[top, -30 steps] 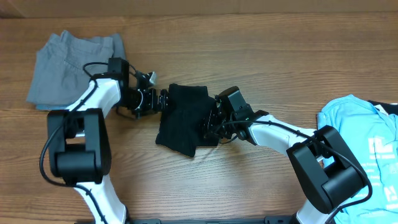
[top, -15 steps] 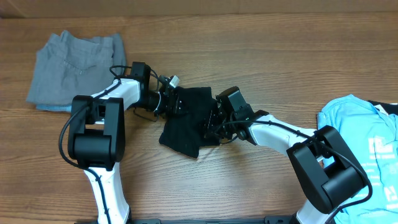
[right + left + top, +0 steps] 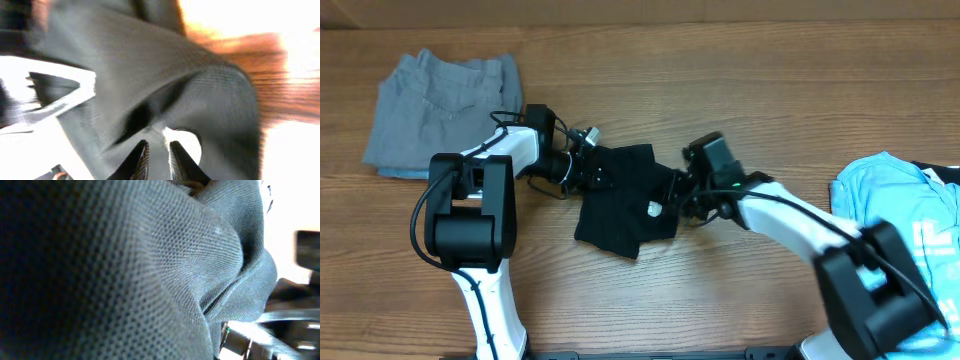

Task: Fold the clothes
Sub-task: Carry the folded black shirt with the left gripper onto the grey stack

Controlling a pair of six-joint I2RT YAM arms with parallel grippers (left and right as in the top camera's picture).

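Observation:
A small black garment (image 3: 618,215) lies crumpled at the table's middle, with a white tag (image 3: 653,210) showing on it. My left gripper (image 3: 603,172) is pushed into its upper left edge. Dark mesh fabric (image 3: 125,270) fills the left wrist view and hides the fingers. My right gripper (image 3: 673,195) is at the garment's right edge. In the right wrist view its gripper (image 3: 157,155) has its two fingers close together, with no cloth pinched between them.
A folded grey garment (image 3: 440,100) lies at the back left. A light-blue tee (image 3: 905,240) with white print lies at the right edge, with a black piece (image 3: 942,172) behind it. Bare wooden table (image 3: 740,90) runs along the back.
The left gripper moved right onto the garment's left edge and its jaws drew in. The right arm shifted right and back, baring the white tag.

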